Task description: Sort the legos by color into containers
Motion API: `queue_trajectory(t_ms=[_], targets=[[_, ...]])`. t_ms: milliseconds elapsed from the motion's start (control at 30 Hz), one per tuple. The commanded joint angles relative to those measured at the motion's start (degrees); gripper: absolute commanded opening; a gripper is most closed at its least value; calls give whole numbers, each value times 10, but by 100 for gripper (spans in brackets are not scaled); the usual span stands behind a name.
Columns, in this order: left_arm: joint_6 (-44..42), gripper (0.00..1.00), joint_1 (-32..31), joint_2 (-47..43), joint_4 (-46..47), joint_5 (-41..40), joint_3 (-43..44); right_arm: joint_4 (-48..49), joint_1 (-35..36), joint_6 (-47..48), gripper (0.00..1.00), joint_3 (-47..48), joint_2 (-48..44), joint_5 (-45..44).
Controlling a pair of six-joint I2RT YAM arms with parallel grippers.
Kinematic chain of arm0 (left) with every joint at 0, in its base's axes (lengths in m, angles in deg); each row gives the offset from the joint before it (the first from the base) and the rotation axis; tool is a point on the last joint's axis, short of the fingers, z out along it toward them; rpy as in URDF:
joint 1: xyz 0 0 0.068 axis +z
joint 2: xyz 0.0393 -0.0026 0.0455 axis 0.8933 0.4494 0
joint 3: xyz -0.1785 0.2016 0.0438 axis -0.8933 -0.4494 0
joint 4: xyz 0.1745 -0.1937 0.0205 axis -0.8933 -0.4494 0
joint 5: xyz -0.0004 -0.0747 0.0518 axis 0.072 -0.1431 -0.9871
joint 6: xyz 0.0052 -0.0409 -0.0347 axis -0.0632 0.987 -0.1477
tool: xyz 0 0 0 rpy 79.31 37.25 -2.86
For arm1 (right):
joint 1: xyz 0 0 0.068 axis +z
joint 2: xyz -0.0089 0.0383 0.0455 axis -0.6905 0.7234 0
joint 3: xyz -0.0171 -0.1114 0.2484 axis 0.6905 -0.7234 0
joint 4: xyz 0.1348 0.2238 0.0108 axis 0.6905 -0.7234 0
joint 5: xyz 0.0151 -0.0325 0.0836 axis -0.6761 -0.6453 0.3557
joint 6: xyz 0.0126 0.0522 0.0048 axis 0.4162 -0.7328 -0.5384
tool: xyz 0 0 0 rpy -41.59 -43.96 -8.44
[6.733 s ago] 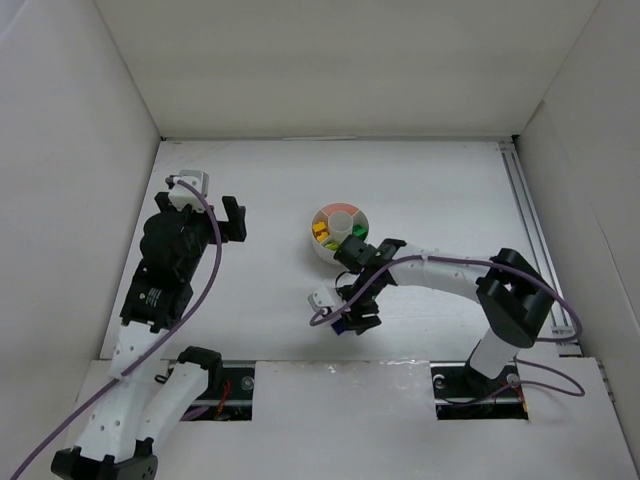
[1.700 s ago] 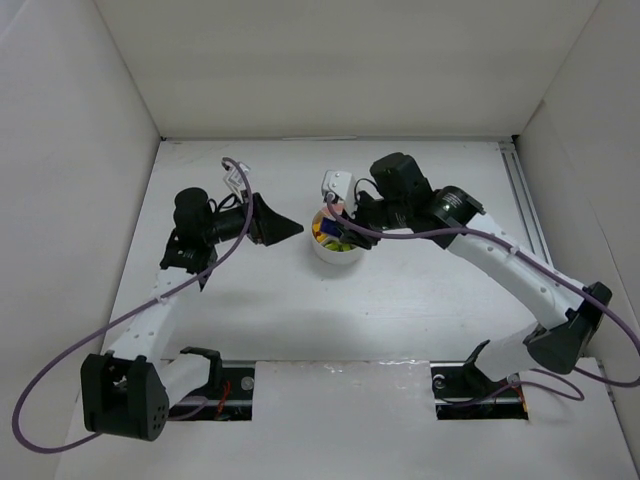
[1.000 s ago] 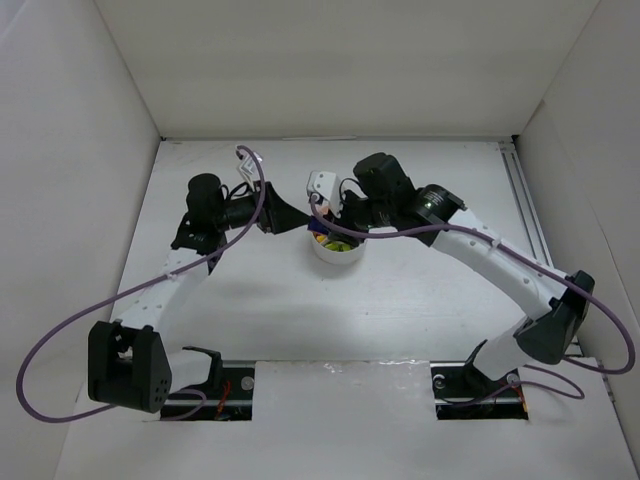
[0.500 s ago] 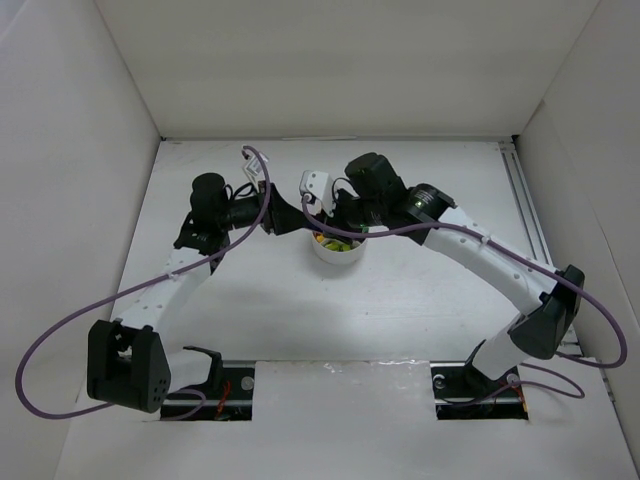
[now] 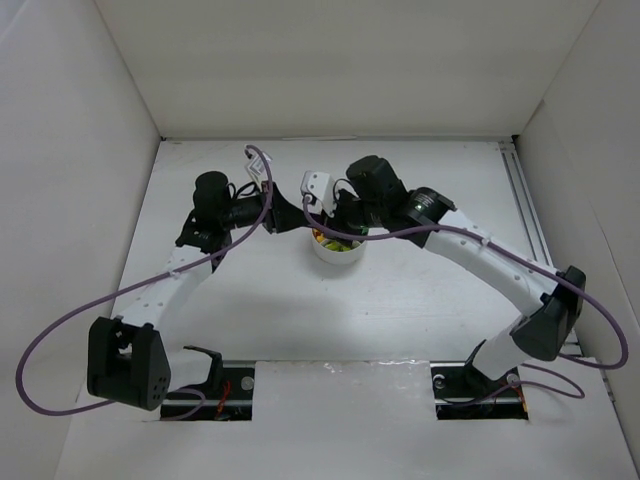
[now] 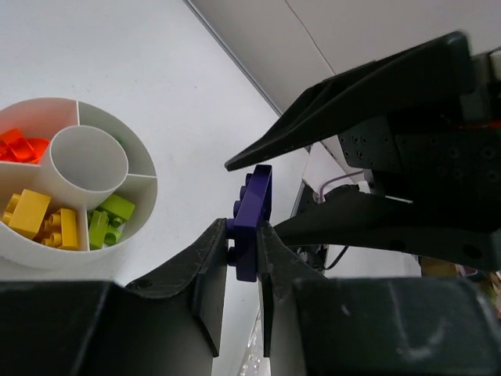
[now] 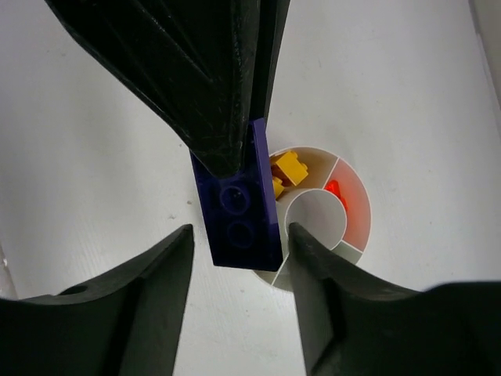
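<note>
Since several seconds earlier, both arms have drawn together near the dish point(image 5: 339, 257). The left pincer point(image 6: 244, 235) has narrowed onto the purple brick point(image 6: 252, 211), and the right pincer point(image 7: 240, 233) has spread wide, its fingers standing clear on either side of the brick. The brick hangs in the air above the white counter point(image 5: 400, 300), just beside the dish's rim, clamped by its studded top and hollow underside with its studs showing at one side.

Yellow bricks point(image 6: 43, 221), lime bricks point(image 6: 108, 219) and orange bricks point(image 6: 19, 146) lie in separate wedges; the centre cup point(image 6: 86, 160) looks empty.

We judge the purple brick to be light, stiff and smooth, so it could slip. A hold across the flat faces seems safest. We can read no brand, label or writing anywhere.
</note>
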Motion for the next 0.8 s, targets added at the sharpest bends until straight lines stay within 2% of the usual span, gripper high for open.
queue_trajectory(t_ms=[0, 33, 100, 233, 300, 367, 400, 433, 500, 533, 633, 700, 767], targets=[[-26, 0, -5, 1, 7, 10, 42, 52, 0, -9, 58, -57, -80, -1], [-34, 0, -5, 6, -7, 10, 47, 65, 0, -9, 64, -82, -102, -6], [-57, 0, -5, 14, -20, -4, 70, 94, -7, -21, 66, -163, -146, -22], [-80, 0, -10, 42, -46, -39, 113, 105, -58, -62, 66, -264, -263, -22], [-125, 0, -28, 74, -106, -85, 143, 105, -90, -75, 66, -285, -291, -22], [-162, 0, -56, 102, -145, -126, 191, 99, -154, -99, 66, -293, -307, -3], [-200, 0, -70, 111, -185, -187, 206, 91, -177, -107, 66, -293, -312, 8], [-221, 0, -83, 118, -203, -221, 235, 91, -225, -114, 67, -293, -312, 33], [-256, 0, -128, 138, -249, -283, 265, 73, -270, -130, 67, -293, -305, 59], [-293, 0, -144, 146, -266, -340, 299, 73, -310, -130, 67, -285, -295, 87], [-341, 0, -195, 185, -329, -432, 351, 60, -353, -143, 65, -270, -278, 121], [-371, 0, -200, 203, -349, -439, 389, 60, -382, -148, 64, -262, -264, 140], [-394, 8, -200, 223, -378, -439, 416, 60, -406, -154, 62, -257, -263, 161]])
